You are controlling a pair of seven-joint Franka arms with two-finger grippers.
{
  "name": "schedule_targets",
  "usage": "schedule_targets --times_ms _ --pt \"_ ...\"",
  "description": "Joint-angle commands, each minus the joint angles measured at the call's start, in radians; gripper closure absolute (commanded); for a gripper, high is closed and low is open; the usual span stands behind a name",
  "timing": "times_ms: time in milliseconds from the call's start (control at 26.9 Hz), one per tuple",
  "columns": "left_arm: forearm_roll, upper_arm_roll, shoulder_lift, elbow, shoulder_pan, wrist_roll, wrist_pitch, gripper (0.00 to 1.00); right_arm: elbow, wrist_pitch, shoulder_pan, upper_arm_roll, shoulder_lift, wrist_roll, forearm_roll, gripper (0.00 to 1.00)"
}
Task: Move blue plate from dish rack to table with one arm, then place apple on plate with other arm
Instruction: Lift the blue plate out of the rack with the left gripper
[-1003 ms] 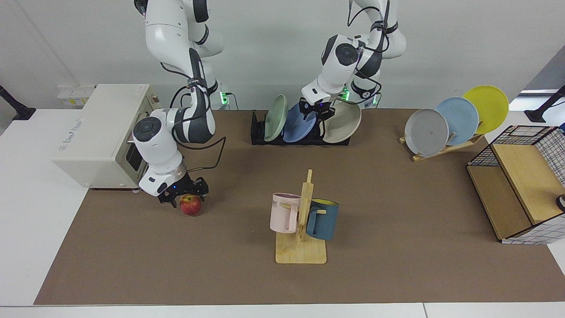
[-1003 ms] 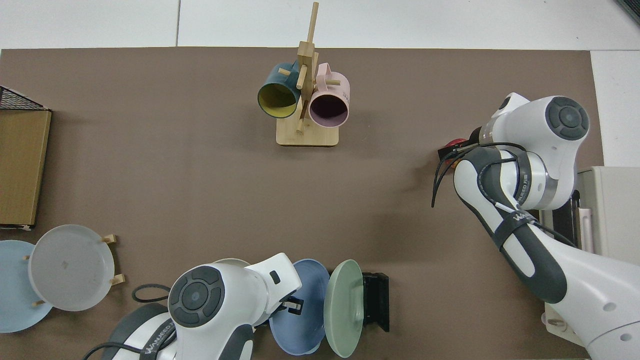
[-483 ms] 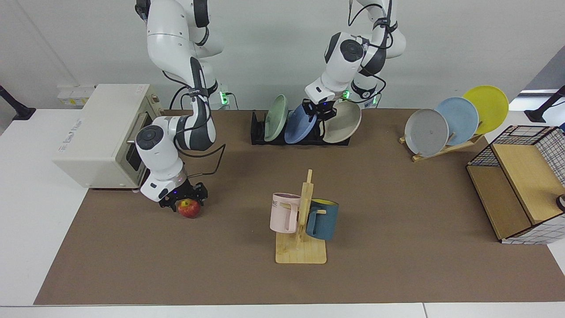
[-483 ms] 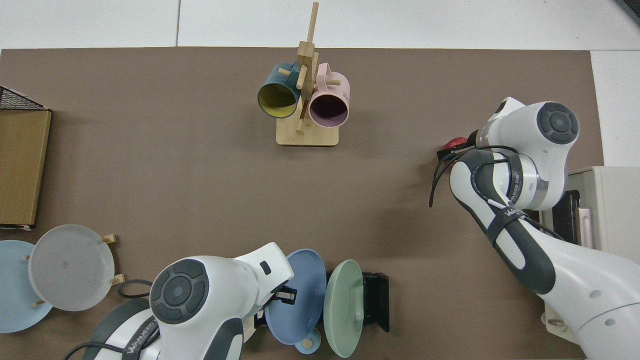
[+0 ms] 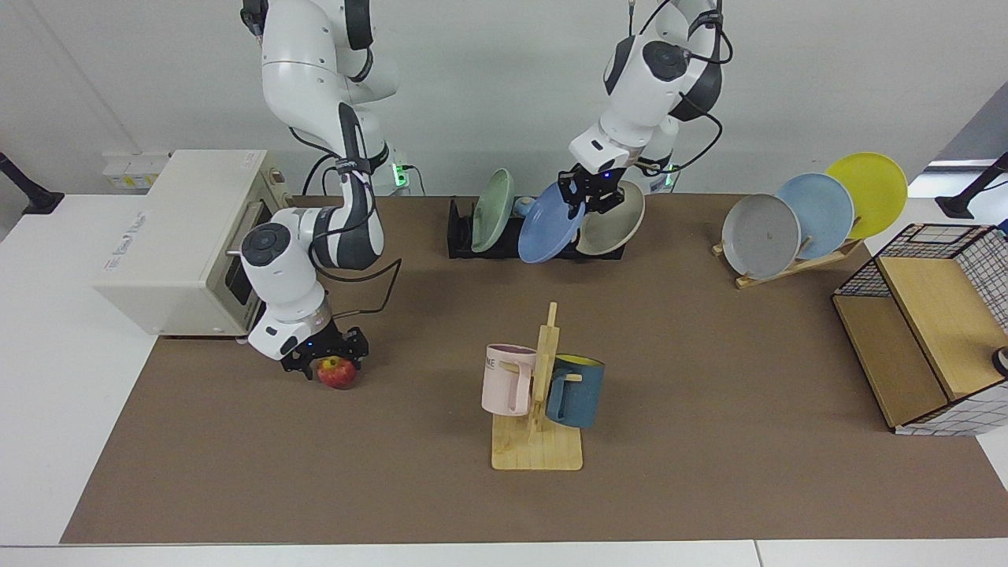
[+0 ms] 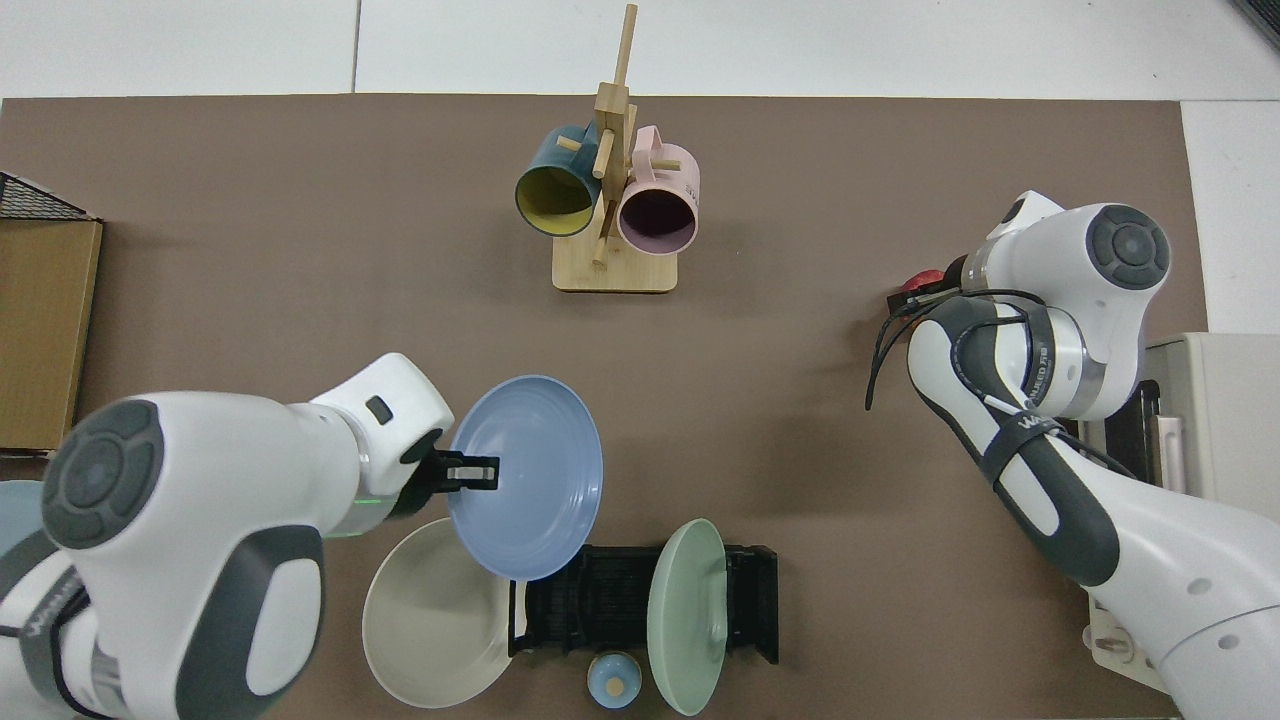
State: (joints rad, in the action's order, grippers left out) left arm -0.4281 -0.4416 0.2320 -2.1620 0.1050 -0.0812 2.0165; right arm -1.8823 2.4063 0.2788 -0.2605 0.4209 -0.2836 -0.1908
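Gripping the blue plate (image 5: 550,221) by its upper rim, the left gripper (image 5: 587,191) held it tilted in the air, clear of the dish rack (image 5: 504,236) and just in front of it, near the far edge of the table (image 5: 47,409). From above, the plate (image 6: 527,477) hung over the brown mat (image 6: 300,250), partly overlapping a beige plate (image 6: 430,620) that leaned at one end of the black slotted rack (image 6: 600,600). A pale green plate (image 5: 491,210) stood upright in the rack, with a small blue knobbed thing (image 6: 613,681) behind it.

Toward the mat's side edge by a cream oven (image 5: 181,236), the right gripper (image 5: 324,356) sat low over the apple (image 5: 337,372), its fingers on either side of the fruit; whether they pressed it could not be told. The apple rested on the mat, round and red with a yellow patch.

A wooden mug stand (image 5: 539,409) with a pink mug (image 5: 508,379) and a dark teal mug (image 5: 576,391) stood in the middle of the mat, off to one side of the apple. A slanted wooden rack (image 5: 795,264) held smooth grey (image 5: 761,235), sky-blue (image 5: 819,206) and yellow (image 5: 870,191) plates near the far corner, beside a wire-and-wood crate (image 5: 929,331).
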Motion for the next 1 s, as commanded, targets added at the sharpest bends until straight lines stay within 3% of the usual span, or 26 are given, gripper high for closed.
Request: schedule_targets --times_ms 0,149,297,446,669,780,966 --pt "0.014 0.073 -0.175 0.126 0.004 -0.006 0.002 1.0 0.003 0.016 0.002 0.004 0.001 -0.022 -0.033 1.0" --pt "-0.004 0.103 -0.313 0.2 0.004 0.061 0.027 1.0 0.04 0.001 0.008 0.0 -0.011 0.004 -0.033 1.0" --pt "-0.075 0.136 -0.391 0.229 0.009 0.141 0.03 1.0 0.068 -0.055 0.005 -0.002 -0.051 0.053 -0.033 1.0" --pt "-0.193 0.146 -0.425 0.217 0.019 0.262 0.051 1.0 0.068 -0.123 0.007 -0.008 -0.12 0.06 -0.03 1.0" --pt "-0.288 0.133 -0.476 0.197 0.018 0.273 0.085 1.0 0.045 -0.268 -0.024 -0.011 -0.238 0.054 0.002 1.0" --pt "-0.342 0.097 -0.51 0.176 0.001 0.273 0.171 1.0 0.002 -0.318 -0.067 -0.008 -0.301 0.044 0.037 1.0" --pt "-0.386 0.081 -0.513 0.157 0.001 0.27 0.185 1.0 -0.106 -0.322 -0.133 -0.005 -0.395 0.001 0.071 1.0"
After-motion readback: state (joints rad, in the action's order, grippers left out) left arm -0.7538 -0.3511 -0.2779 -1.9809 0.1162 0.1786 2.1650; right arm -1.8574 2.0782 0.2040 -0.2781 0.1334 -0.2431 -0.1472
